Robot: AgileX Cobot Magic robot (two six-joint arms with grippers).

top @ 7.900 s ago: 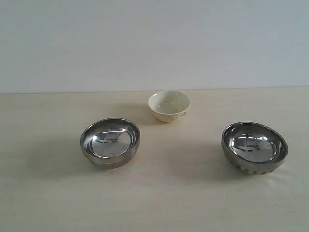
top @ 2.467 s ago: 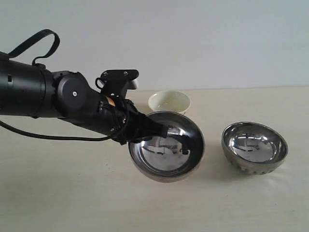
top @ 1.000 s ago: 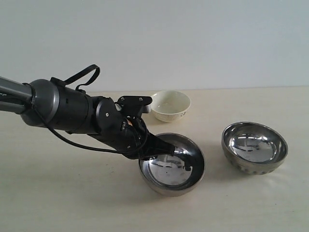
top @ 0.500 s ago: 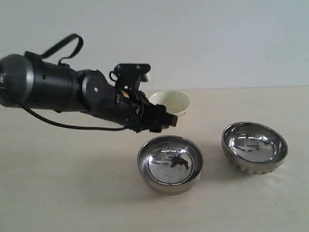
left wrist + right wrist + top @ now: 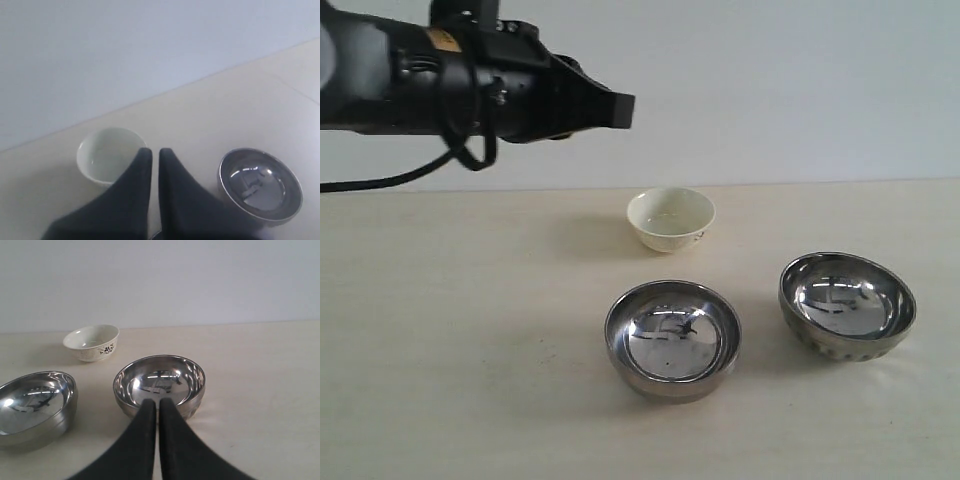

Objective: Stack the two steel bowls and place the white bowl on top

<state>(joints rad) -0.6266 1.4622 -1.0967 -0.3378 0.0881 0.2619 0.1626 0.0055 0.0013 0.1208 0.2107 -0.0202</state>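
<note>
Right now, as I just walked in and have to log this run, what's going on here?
Nothing is being held. The left gripper hangs above the table, jaws shut and empty. The right gripper, seen only in its wrist view, also has its jaws shut and points at the fluted steel bowl. The smooth steel bowl, the fluted one and the white bowl each stand upright and apart on the table, so no stacking is done yet.

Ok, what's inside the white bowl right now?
Nothing visible: the white bowl shows a bare cream inside. Its own rim hides the near inner wall, and the left gripper covers one edge in the left wrist view.
</note>
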